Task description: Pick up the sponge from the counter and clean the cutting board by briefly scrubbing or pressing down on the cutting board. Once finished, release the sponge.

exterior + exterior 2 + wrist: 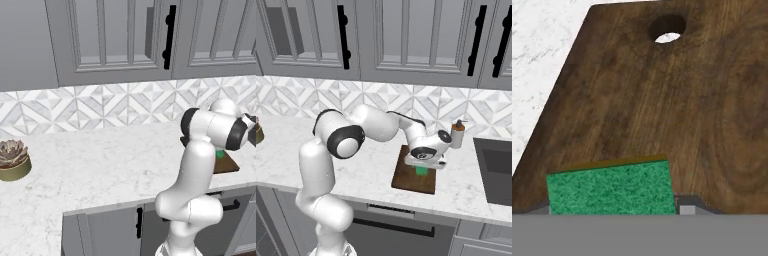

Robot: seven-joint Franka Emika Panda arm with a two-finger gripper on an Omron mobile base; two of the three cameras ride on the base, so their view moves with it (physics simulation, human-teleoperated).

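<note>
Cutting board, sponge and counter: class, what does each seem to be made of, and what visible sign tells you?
Cutting board: looks like dark brown wood, matte, with visible grain and a hanging hole.
Sponge: seems a rough green scouring layer over a thin yellow edge, probably foam.
Counter: white marble-look stone with faint grey veining; real or imitation cannot be told.

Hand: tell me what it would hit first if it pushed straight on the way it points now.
The hand points down at the cutting board with the sponge at its tips, so the sponge would likely press onto the board first. How far above it the sponge sits is unclear.
</note>
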